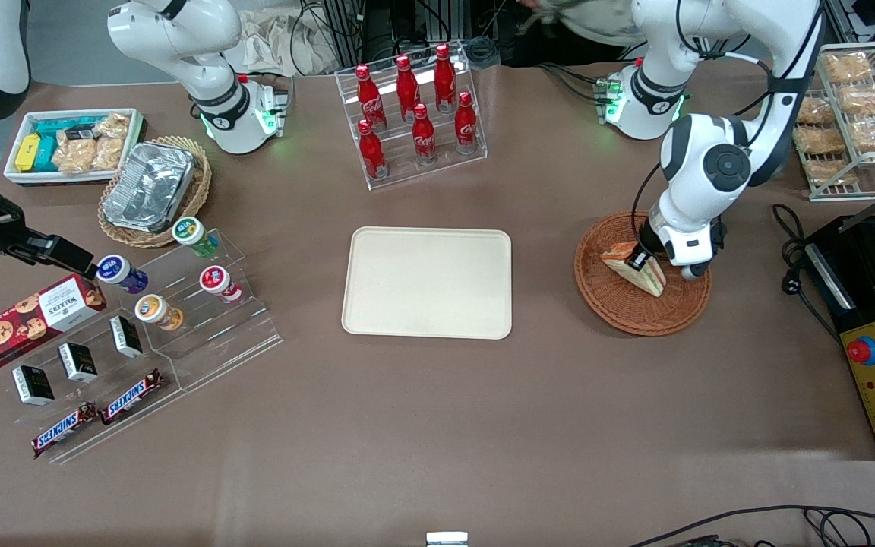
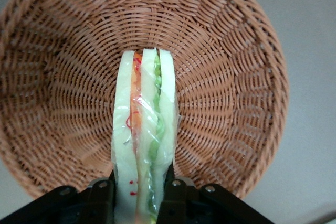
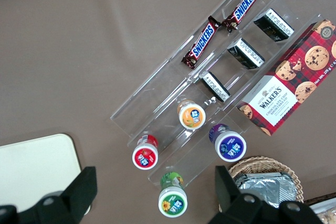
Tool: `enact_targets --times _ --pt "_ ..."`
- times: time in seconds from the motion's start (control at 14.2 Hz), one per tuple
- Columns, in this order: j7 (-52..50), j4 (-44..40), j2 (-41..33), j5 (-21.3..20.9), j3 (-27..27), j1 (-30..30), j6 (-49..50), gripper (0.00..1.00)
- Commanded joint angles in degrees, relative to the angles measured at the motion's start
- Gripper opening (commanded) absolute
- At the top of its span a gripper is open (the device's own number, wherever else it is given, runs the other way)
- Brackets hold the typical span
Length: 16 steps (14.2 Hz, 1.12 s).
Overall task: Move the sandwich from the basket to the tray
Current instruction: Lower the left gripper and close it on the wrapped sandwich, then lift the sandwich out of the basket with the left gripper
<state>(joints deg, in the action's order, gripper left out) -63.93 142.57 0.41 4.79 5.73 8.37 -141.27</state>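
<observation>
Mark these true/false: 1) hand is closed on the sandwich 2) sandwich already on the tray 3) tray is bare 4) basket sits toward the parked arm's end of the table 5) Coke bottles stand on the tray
1) True. The hand has a finger on each side of the sandwich, gripping it over the basket.
2) False. The sandwich is over the basket, not on the tray.
3) True. Nothing lies on the tray.
4) False. The basket is toward the working arm's end, beside the tray.
5) False. The Coke bottles stand in a clear rack, farther from the front camera than the tray.
</observation>
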Motion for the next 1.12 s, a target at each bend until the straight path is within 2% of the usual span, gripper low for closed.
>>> enact_targets --times 0.0,0.28,0.49,0.84,1.05 --pt "-1.4 -7.7 -2.2 -0.2 -0.3 0.4 11.8 0.00" --pt "-0.3 -21.2 -1.6 -1.6 -0.3 0.0 27.9 0.00" --pt "3.4 -29.3 -1.5 -2.3 -0.4 -0.1 36.6 0.00" --pt "7.2 -30.9 -1.5 -4.2 -0.1 0.5 39.0 0.00" --pt "9.7 -30.9 -1.6 -3.6 0.1 0.8 39.6 0.00"
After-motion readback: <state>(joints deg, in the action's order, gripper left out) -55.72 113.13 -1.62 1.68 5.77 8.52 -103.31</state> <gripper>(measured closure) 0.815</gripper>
